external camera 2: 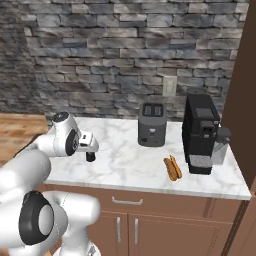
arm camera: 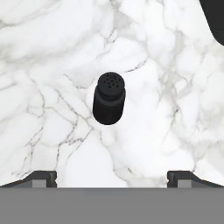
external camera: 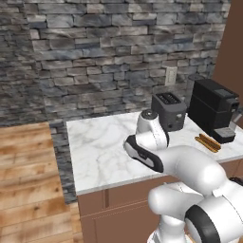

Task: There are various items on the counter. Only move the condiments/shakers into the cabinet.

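With its jaws spread wide and holding nothing, the gripper [arm camera: 112, 177] hangs above the shaker [arm camera: 109, 104], which stands on the counter [arm camera: 52, 57] well left of the toaster [external camera 2: 152, 124], and an off-centre descent could tip it over.

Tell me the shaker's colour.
Black all over, with a perforated top; the shaker shows best in the hand view.

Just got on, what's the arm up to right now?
The gripper is open and hangs over the black shaker, which stands upright on the marble counter, not yet grasped. The toaster, coffee machine and hot dog sit further along the counter.
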Available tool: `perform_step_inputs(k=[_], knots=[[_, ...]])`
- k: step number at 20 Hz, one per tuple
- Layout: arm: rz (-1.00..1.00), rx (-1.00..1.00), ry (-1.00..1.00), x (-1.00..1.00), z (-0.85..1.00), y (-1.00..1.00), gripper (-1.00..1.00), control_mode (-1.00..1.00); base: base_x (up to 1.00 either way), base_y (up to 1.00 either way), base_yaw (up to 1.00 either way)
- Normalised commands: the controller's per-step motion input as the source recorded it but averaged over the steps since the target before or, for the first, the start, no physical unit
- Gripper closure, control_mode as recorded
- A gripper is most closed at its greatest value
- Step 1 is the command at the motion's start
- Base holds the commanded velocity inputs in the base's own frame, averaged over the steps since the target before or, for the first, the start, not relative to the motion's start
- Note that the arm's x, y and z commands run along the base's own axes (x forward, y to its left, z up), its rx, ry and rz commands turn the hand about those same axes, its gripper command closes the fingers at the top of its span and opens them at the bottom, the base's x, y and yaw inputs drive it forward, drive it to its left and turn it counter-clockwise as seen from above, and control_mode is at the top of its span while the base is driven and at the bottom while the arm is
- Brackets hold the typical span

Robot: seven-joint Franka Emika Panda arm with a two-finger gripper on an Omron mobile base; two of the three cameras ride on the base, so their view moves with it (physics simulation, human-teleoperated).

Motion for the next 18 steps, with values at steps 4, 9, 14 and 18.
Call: perform_step_inputs(k=[4,9,14,18], knots=[[0.0,0.0,0.0,0.17,-0.11,0.0,-1.0,-1.0,0.0,0.0,0.0],[0.0,0.0,0.0,0.25,-0.08,0.0,-1.0,-1.0,0.0,0.0,0.0],[0.0,0.0,0.0,0.25,-0.1,0.0,-1.0,-1.0,0.0,0.0,0.0],[0.0,0.0,0.0,0.17,-0.13,0.0,-1.0,-1.0,0.0,0.0,0.0]])
